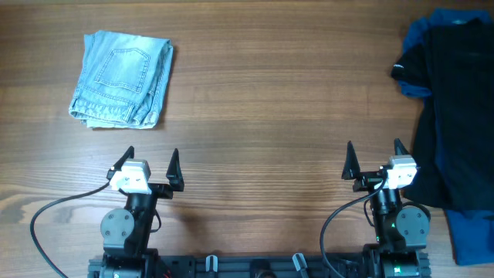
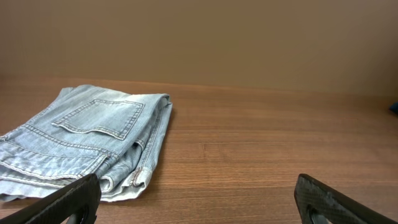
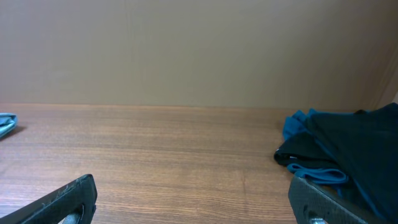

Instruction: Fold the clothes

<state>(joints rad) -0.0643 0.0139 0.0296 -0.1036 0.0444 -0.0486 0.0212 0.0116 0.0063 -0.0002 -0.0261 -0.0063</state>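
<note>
When you look from overhead, you find one item of task stock: the light blue denim shorts (image 1: 122, 79), folded into a compact, roughly rectangular bundle with a stitched back pocket facing up, lying flat at the far left of the wooden table (image 1: 262, 93). The left gripper (image 1: 151, 154) sits at the near edge, just short of the shorts and apart from them, jaws spread wide and holding nothing. The right gripper (image 1: 373, 147) sits level with it on the right side, jaws likewise wide and empty. At the right edge you have a black garment (image 1: 455, 100) heaped loosely over a royal-blue garment (image 1: 471, 235), which shows above and below it. From the left wrist, you see the shorts lying ahead and to the left, hemmed leg edges stacked along the side nearest the camera, pocket seams plain; both dark fingers (image 2: 68, 202) stand at the bottom corners, far apart, with bare wood between them. From the right wrist, you see the fingertips (image 3: 329, 202) equally far apart over bare wood, the black garment rumpled at the right with blue cloth showing at its left edge, and a small pale blue sliver (image 3: 6, 123) at the left border, probably a corner of the shorts, though too little shows to be sure.
</note>
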